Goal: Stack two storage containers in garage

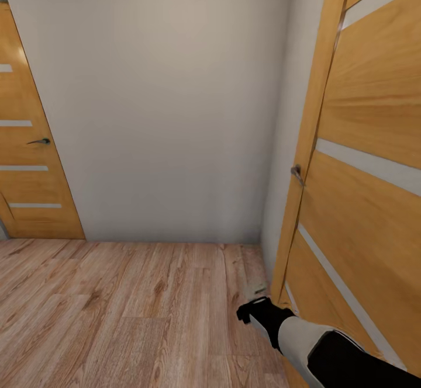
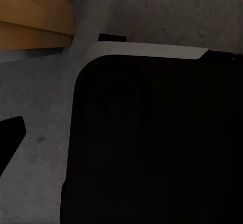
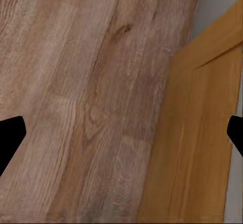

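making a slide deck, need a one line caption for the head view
Robot in a hallway: right arm's claw low over the wood-plank floor beside an open wooden door, a second door at left.

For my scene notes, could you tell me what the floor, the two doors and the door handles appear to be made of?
The floor looks like light wood planks, matte, with visible grain, knots and seams. The right door and the left door look like honey-coloured wood veneer with fine grain, crossed by pale strips, possibly frosted glass. Their handles look like dark metal, too small to be sure.
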Robot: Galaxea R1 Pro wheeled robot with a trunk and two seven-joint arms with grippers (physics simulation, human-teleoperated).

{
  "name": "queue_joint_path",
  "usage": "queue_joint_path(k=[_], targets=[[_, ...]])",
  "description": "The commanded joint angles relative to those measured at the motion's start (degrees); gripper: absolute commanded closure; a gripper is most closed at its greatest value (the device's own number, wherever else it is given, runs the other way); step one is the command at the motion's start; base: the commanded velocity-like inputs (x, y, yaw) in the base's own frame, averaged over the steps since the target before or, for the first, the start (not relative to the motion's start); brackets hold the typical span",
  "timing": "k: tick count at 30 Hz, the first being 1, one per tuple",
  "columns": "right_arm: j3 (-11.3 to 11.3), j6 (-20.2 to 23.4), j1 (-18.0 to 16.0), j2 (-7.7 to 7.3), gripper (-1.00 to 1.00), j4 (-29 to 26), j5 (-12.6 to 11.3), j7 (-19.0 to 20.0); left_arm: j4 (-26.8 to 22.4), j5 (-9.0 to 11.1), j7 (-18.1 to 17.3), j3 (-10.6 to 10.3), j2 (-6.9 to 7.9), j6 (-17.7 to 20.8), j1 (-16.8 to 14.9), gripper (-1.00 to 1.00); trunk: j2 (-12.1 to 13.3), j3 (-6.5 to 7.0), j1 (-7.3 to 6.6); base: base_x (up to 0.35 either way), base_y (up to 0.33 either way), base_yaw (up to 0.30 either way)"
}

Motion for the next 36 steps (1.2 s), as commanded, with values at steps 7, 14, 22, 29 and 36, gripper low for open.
queue_joint_path(k=[7,14,22,29,36], targets=[[0.6,-2.7,8.5,0.06,-1.00,0.6,1.7,-0.2,0.0,0.5,-0.1,0.0,0.00,-0.2,0.0,-1.00,0.0,-0.05,0.00,0.000,0.000,0.000],[0.6,-5.3,14.8,-1.89,-1.00,0.6,2.7,-0.2,0.0,0.5,-0.1,0.0,0.00,-0.2,0.0,-1.00,0.0,-0.05,0.00,0.000,0.000,0.000],[0.6,-8.5,21.8,-5.08,-1.00,0.6,2.8,-0.2,0.0,0.5,-0.1,0.0,0.00,-0.2,0.0,-1.00,0.0,-0.05,0.00,0.000,0.000,0.000],[0.6,-10.1,24.9,-8.84,-1.00,0.6,2.7,0.2,0.0,0.5,-0.1,0.0,0.00,-0.2,0.0,-1.00,0.0,-0.05,0.00,0.000,0.000,0.000],[0.6,-13.9,30.2,-12.37,-1.00,0.6,2.7,0.4,0.0,0.5,-0.1,0.0,-0.01,-0.2,0.0,-1.00,0.0,-0.05,0.00,0.000,0.000,0.000]])
